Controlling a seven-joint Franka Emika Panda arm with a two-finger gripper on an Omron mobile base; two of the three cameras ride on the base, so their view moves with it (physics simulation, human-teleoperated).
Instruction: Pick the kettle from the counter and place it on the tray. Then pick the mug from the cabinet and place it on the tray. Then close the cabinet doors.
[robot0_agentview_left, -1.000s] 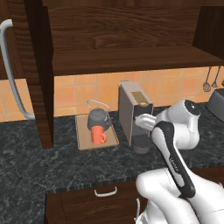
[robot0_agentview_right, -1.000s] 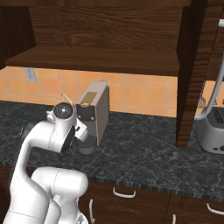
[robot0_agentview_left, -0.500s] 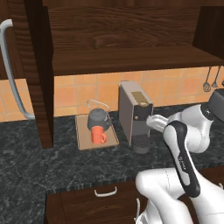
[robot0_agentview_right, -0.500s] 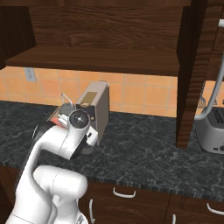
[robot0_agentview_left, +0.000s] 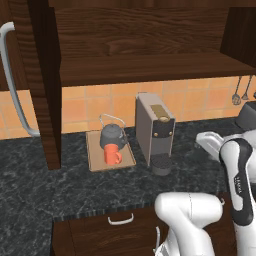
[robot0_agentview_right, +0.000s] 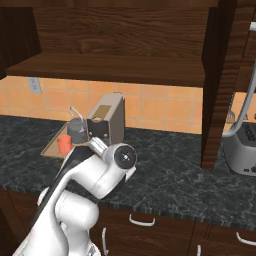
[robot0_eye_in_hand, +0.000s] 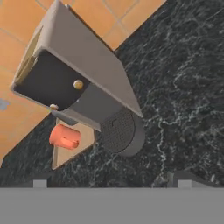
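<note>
With kettle (robot0_agentview_left: 112, 136) and mug (robot0_agentview_left: 112, 154) on the tray (robot0_agentview_left: 95, 152) and the gripper (robot0_eye_in_hand: 111, 183) wide open and empty, swinging toward the cabinet doors (robot0_agentview_left: 45, 85) risks clipping the coffee machine (robot0_agentview_left: 155, 130).

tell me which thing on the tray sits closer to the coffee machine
The dark grey kettle: it sits at the tray's back beside the coffee machine, while the orange mug stands in front.

The kettle (robot0_agentview_right: 76, 128) and the mug (robot0_agentview_right: 64, 144) stand on the tray (robot0_agentview_right: 52, 148), just beside the coffee machine (robot0_agentview_right: 106, 123) on the counter (robot0_agentview_right: 170, 172).
</note>
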